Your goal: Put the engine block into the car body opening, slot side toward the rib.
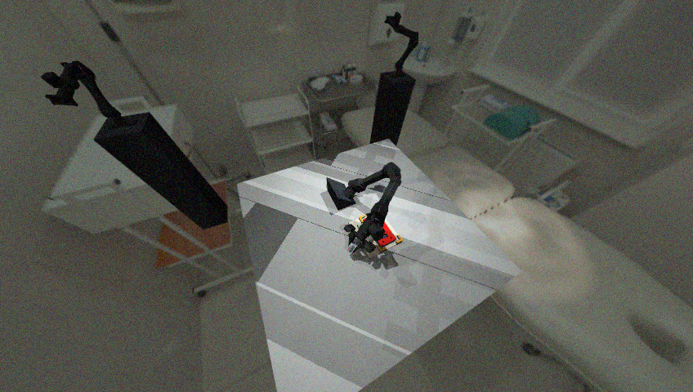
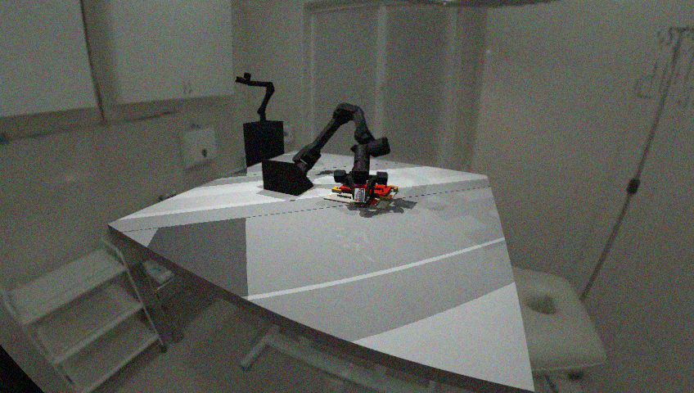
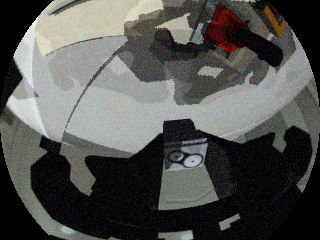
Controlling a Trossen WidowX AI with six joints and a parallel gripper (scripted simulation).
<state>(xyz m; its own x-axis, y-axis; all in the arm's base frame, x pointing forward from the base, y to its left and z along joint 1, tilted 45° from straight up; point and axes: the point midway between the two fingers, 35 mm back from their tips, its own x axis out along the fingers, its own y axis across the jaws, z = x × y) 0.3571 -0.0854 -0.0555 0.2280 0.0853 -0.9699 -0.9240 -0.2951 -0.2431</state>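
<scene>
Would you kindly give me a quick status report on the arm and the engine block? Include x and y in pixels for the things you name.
Tool (image 1: pixel 354 247) (image 2: pixel 359 198) (image 3: pixel 179 135) shut on engine block (image 2: pixel 359 195) (image 3: pixel 186 156). Block not seated, outside the car body's opening. Red piece with black post (image 3: pixel 227 31) close by, possible snag.

The red car body (image 1: pixel 387 237) (image 2: pixel 382 189) — partly hidden behind the gripper (image 1: pixel 357 242) (image 2: pixel 360 196) (image 3: pixel 186 145) — opening unreadable

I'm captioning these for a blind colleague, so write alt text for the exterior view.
A black robot arm's gripper is shut on the engine block, low beside the red car body. Behind, another black arm stands on a dark pedestal.
</scene>
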